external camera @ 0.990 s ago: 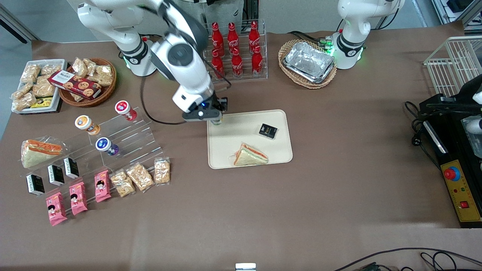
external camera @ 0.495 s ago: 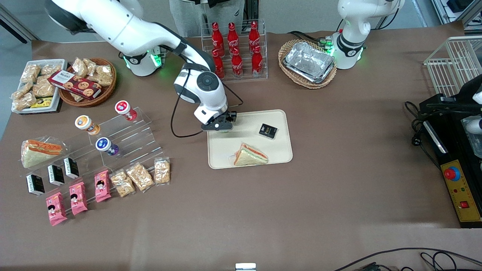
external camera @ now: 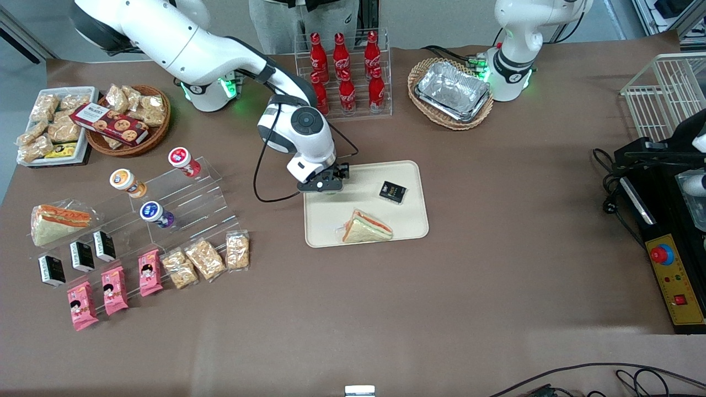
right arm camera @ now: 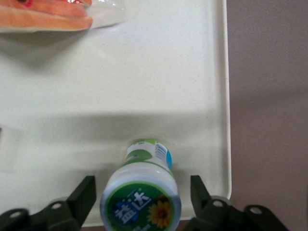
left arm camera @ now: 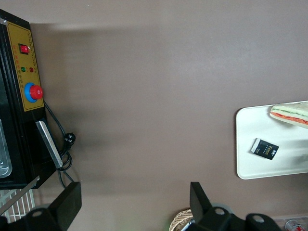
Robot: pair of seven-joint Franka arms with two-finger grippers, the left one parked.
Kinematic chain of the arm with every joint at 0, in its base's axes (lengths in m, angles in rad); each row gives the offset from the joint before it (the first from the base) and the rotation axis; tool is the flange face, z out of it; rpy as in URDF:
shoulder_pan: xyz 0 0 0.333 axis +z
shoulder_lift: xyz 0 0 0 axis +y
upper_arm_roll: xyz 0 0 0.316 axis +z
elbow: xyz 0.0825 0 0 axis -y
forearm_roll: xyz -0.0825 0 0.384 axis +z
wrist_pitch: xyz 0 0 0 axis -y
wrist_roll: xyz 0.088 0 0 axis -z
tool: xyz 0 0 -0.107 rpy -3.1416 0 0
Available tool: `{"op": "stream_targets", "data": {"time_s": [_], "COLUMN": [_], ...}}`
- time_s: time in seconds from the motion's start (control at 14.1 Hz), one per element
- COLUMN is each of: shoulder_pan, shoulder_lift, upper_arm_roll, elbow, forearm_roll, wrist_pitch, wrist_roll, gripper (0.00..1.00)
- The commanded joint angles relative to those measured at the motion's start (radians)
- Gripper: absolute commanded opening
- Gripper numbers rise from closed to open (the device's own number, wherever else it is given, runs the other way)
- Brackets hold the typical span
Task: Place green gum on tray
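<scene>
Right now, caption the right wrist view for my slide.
Open gripper straddling the green gum standing on the tray.

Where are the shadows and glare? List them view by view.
Right wrist view: the open gripper straddling the gum throws a soft, broad shadow across the tray; the sandwich wrap glints. Front view: even overhead light, with strong glare only on the foil tray. Left wrist view: a faint shadow lies on the table beside the control box.
</scene>
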Motion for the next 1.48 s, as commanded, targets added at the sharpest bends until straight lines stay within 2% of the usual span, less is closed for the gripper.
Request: {"op": "stream_targets", "data": {"time_s": [0.0, 0.14, 0.21, 0.35, 0.42, 0.64, 0.71, 0.85, 0.92, 1.2, 1.41], "shoulder_pan": [-0.02, -0.028, -0.028, -0.046, -0.069, -0.145, -0.152, -0.151, -0.151, -0.152, -0.157], "shoulder_lift": [-0.048, -0.163, -0.212, -0.299, -0.338, -0.437, -0.48, -0.546, -0.568, -0.639, -0.686], "upper_arm_roll": [0.01, 0.031, 0.039, 0.035, 0.028, -0.062, -0.127, -0.297, -0.379, -0.654, -0.76], "elbow": [0.019, 0.036, 0.073, 0.174, 0.215, 0.266, 0.266, 0.265, 0.265, 0.266, 0.266], "forearm_roll": [-0.023, 0.026, 0.093, 0.291, 0.354, 0.379, 0.397, 0.48, 0.496, 0.488, 0.487], "wrist_pitch": [-0.029, -0.18, -0.252, -0.416, -0.495, -0.641, -0.664, -0.704, -0.734, -0.778, -0.79], "wrist_roll": [0.018, 0.005, -0.012, -0.139, -0.205, -0.423, -0.519, -0.697, -0.785, -1.067, -1.164], "gripper": [1.0, 1.0, 1.0, 1.0, 1.0, 1.0, 1.0, 1.0, 1.0, 1.0, 1.0]}}
